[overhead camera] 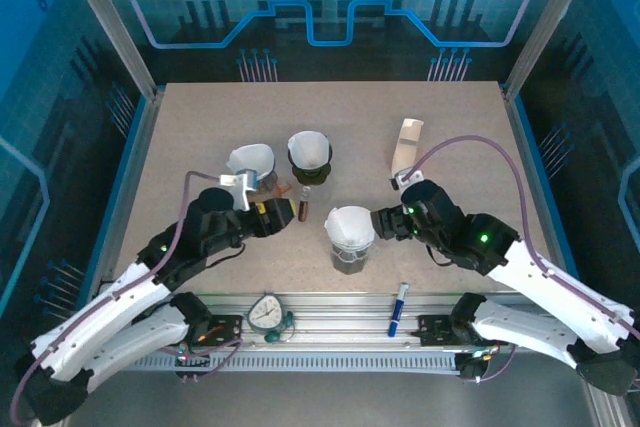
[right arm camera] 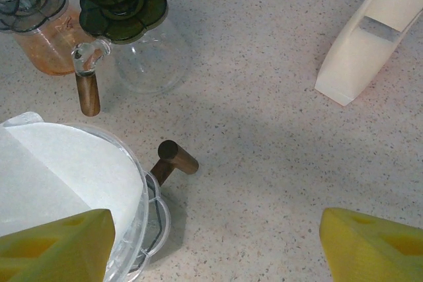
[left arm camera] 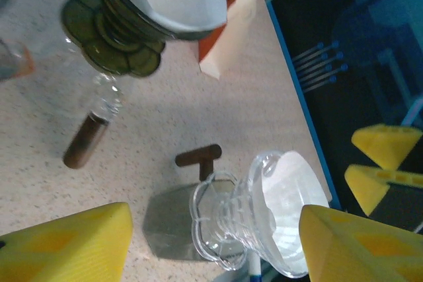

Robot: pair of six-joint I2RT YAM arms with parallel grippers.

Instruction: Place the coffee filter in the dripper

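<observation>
A clear glass dripper (overhead camera: 350, 235) stands front and centre on a dark server, with a white paper filter (overhead camera: 349, 221) sitting inside its cone. The same filter (right arm camera: 59, 170) fills the dripper (right arm camera: 144, 193) at the lower left of the right wrist view, a brown wooden handle (right arm camera: 173, 160) jutting beside it. My right gripper (overhead camera: 383, 222) is open just right of the dripper, over bare table (right arm camera: 215, 249), its left finger close to the rim. My left gripper (overhead camera: 290, 209) is open to the dripper's left and holds nothing; the dripper (left arm camera: 264, 216) shows between its fingers (left arm camera: 215, 242).
A dark green dripper (overhead camera: 310, 153) with a filter sits on a glass carafe behind. Another clear dripper (overhead camera: 250, 162) with a filter stands at its left. A cream filter holder (overhead camera: 407, 145) is at the back right. A pen (overhead camera: 398, 307) and a stopwatch (overhead camera: 268, 312) lie at the front rail.
</observation>
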